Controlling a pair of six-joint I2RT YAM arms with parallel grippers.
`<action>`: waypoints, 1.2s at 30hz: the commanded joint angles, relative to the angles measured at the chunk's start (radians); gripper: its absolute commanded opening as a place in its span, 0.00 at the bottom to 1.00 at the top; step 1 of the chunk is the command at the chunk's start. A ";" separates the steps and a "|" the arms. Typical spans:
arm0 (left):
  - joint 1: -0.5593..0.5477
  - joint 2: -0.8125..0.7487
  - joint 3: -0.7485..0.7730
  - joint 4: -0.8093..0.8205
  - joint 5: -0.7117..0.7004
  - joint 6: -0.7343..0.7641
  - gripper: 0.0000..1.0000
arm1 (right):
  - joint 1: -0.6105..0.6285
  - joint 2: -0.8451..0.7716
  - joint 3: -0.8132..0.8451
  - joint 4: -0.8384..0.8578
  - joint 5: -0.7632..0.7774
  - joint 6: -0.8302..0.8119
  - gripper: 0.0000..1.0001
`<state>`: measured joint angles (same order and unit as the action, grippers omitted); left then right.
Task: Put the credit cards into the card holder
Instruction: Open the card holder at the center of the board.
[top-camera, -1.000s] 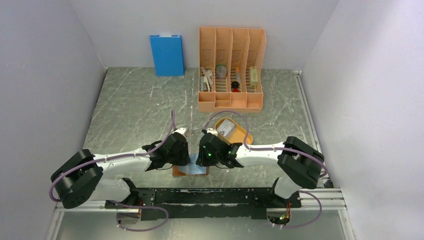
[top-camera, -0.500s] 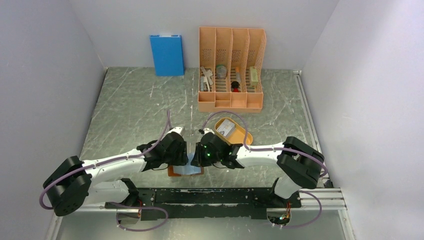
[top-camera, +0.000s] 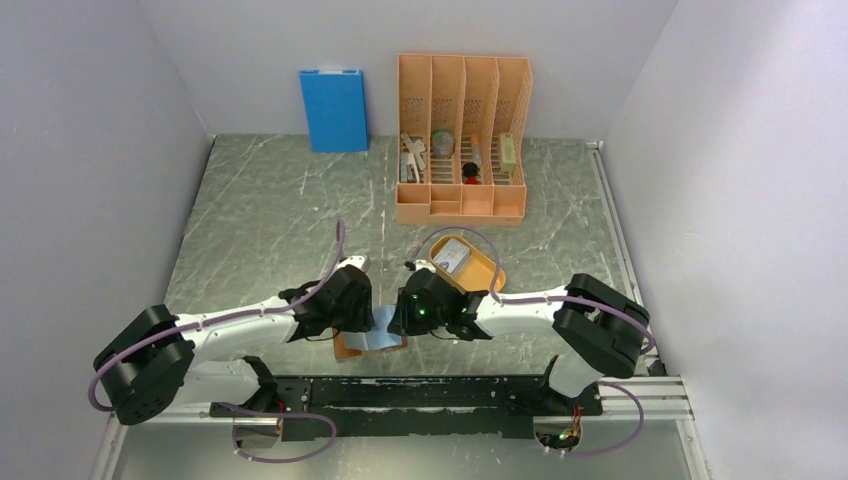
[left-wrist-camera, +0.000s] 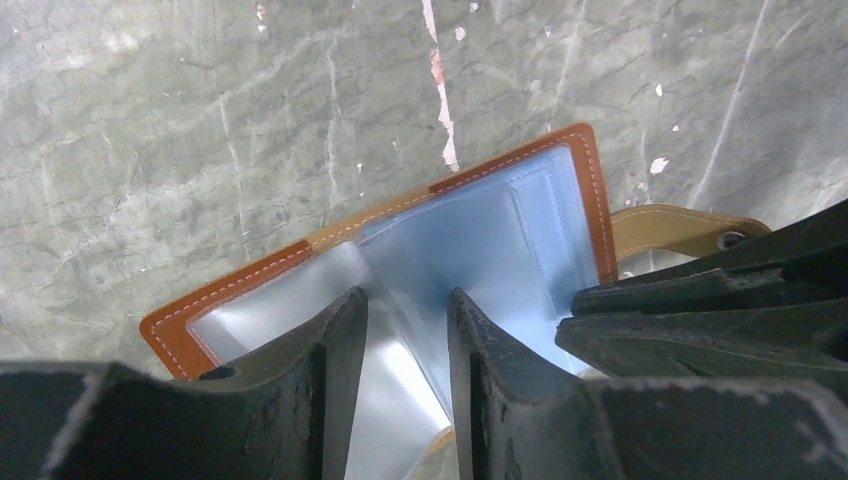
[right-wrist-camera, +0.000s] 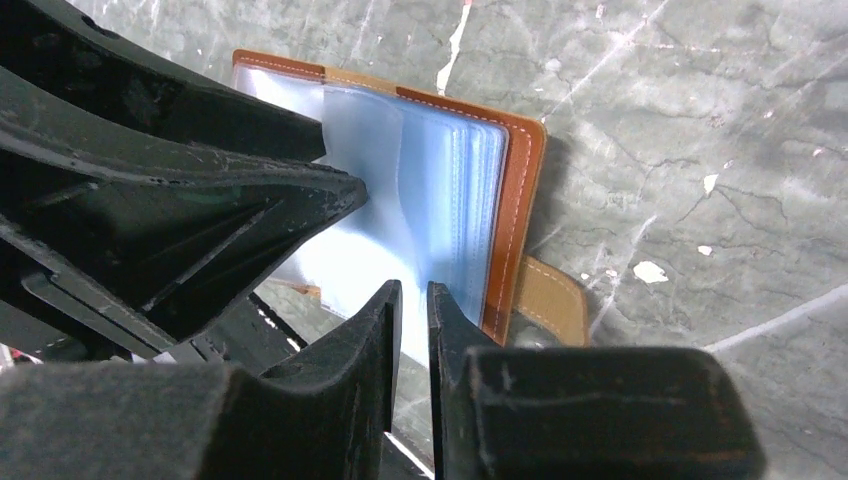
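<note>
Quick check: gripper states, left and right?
Left gripper: open, jaws apart over the sleeves of the card holder.
Right gripper: slightly open over the clear sleeves of the card holder.

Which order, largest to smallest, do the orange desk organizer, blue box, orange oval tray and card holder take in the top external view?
1. orange desk organizer
2. blue box
3. orange oval tray and card holder: they look alike and both are partly covered, so I will not rank them.
</note>
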<state>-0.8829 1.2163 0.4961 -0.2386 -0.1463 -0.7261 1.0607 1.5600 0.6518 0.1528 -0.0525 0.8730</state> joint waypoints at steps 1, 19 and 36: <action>-0.003 0.031 -0.034 0.040 -0.012 -0.009 0.41 | -0.006 -0.013 -0.022 0.053 -0.033 0.012 0.20; -0.003 0.020 -0.045 0.041 -0.035 -0.013 0.28 | -0.003 0.035 0.036 0.102 -0.102 -0.010 0.24; -0.003 0.042 -0.072 0.054 -0.050 -0.016 0.05 | -0.043 -0.014 0.065 -0.029 0.026 0.019 0.25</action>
<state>-0.8829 1.2308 0.4618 -0.1551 -0.1688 -0.7418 1.0218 1.5059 0.6632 0.1783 -0.0357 0.9005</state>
